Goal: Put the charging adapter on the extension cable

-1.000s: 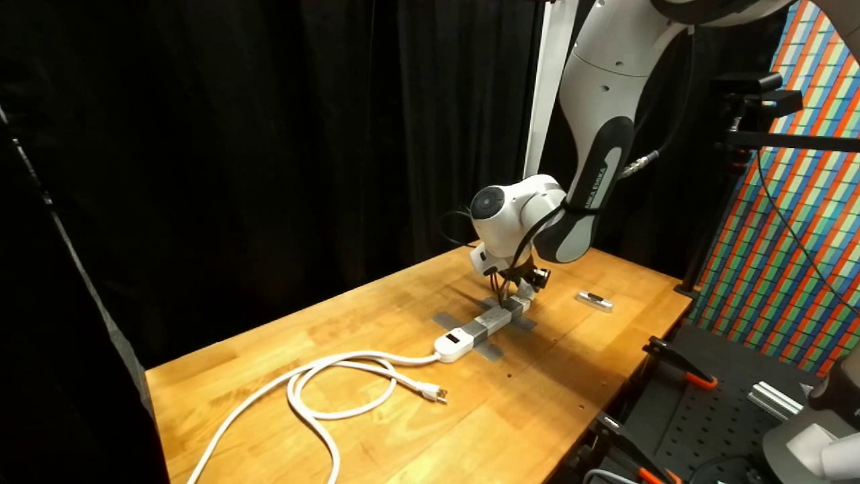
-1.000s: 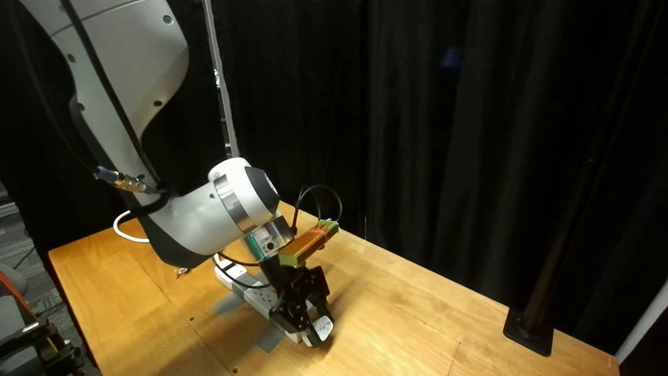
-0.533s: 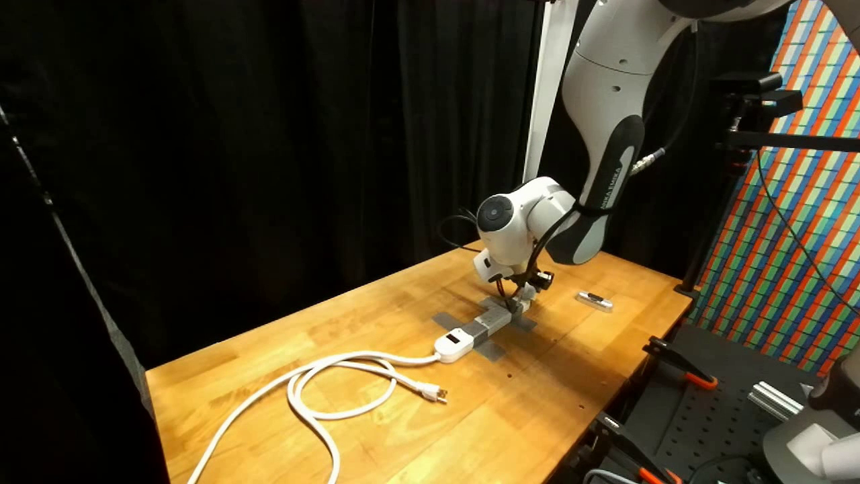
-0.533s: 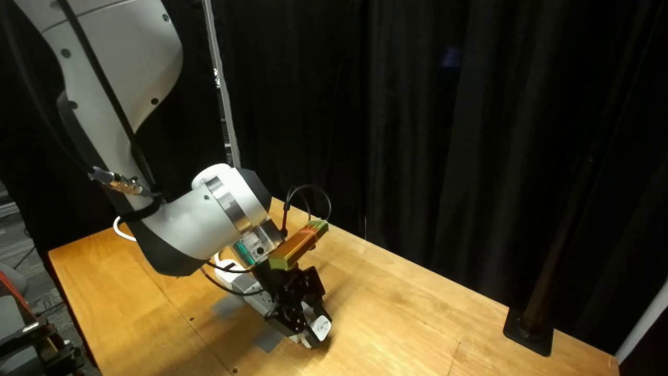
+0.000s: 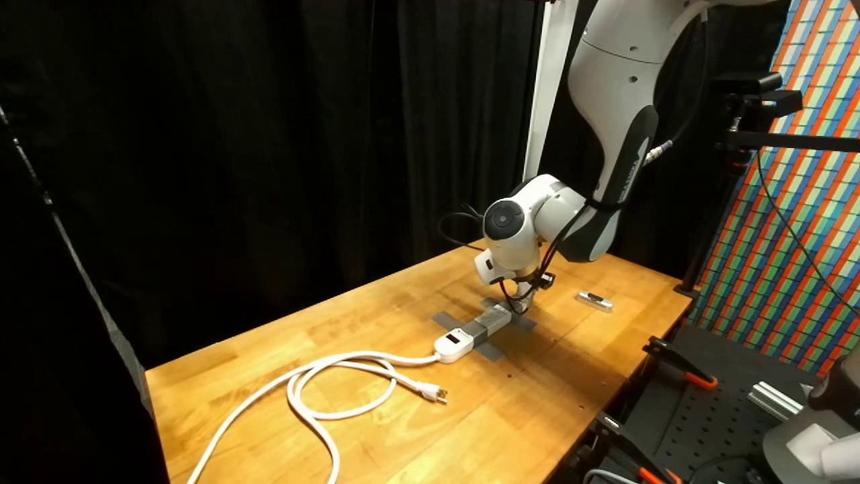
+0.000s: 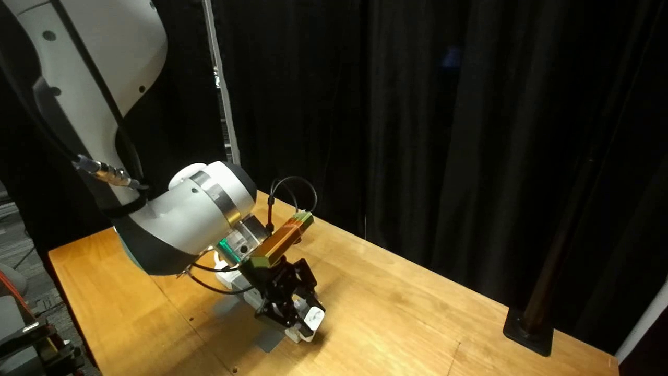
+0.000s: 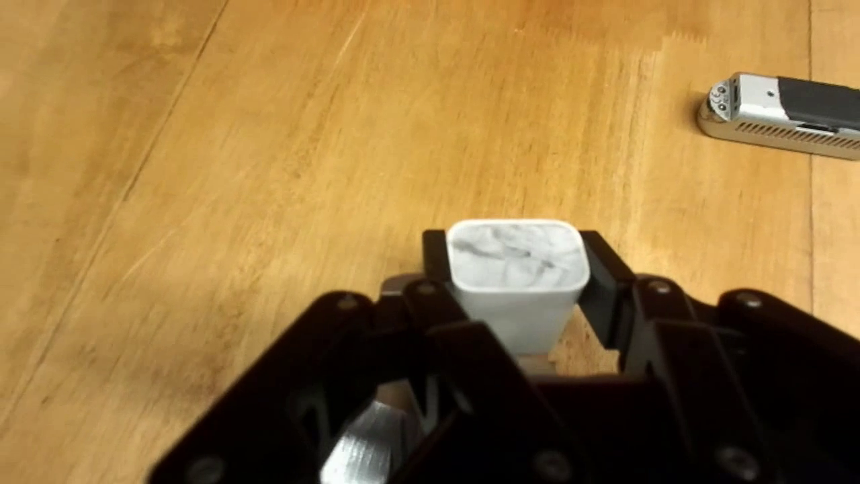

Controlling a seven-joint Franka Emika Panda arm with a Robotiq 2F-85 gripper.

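Tape (image 5: pixel 476 331) crosses the extension cable (image 5: pixel 455 344), a silver gadget (image 7: pixel 783 115) lies apart, and fingers (image 7: pixel 606 286) pinch the charging adapter (image 7: pixel 517 259).

In an exterior view, the honey-coloured wooden surface (image 5: pixel 363 323) is brightly lit, with pale glare toward six o'clock and a soft shadow toward four, while the black cloth curtains (image 5: pixel 255 168) sink into gloom. In the wrist view, the black metal end effector (image 7: pixel 519 265) is dark and blurred toward six, whereas the silver-and-black box-shaped device (image 7: pixel 786 117) at two o'clock looks crisper.
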